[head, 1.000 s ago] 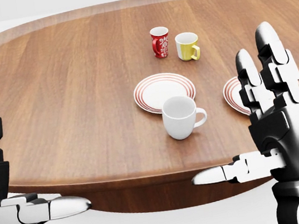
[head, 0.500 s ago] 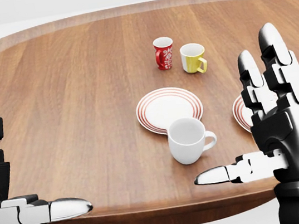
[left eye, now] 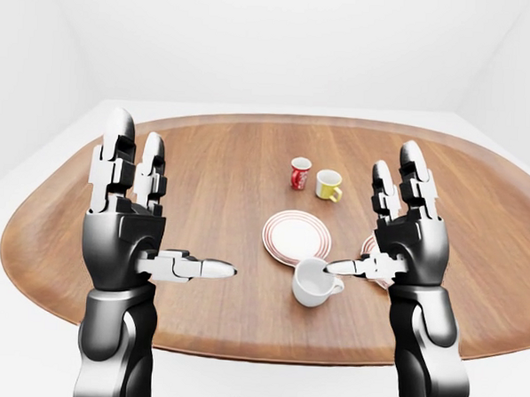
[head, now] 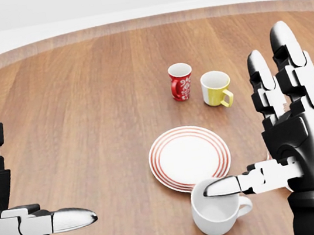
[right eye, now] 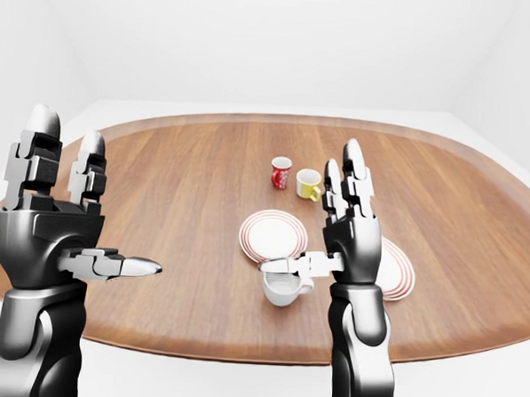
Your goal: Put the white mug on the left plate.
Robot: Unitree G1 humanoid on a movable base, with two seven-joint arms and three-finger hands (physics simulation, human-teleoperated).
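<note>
Approach step: white mug (head: 216, 208) sits low centre on the surface (head: 86, 116), just below the left plate (head: 189, 157). Your right hand (head: 292, 132) hovers beside it, fingers (head: 286, 51) spread; next, close round the mug.

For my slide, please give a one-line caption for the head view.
Open hands raised above white mug, beside left plate, on the wooden table.

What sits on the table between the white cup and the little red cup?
The left plate, white with red rings, lies between the white mug and the red mug; nothing else. The head view shows it best.
</note>
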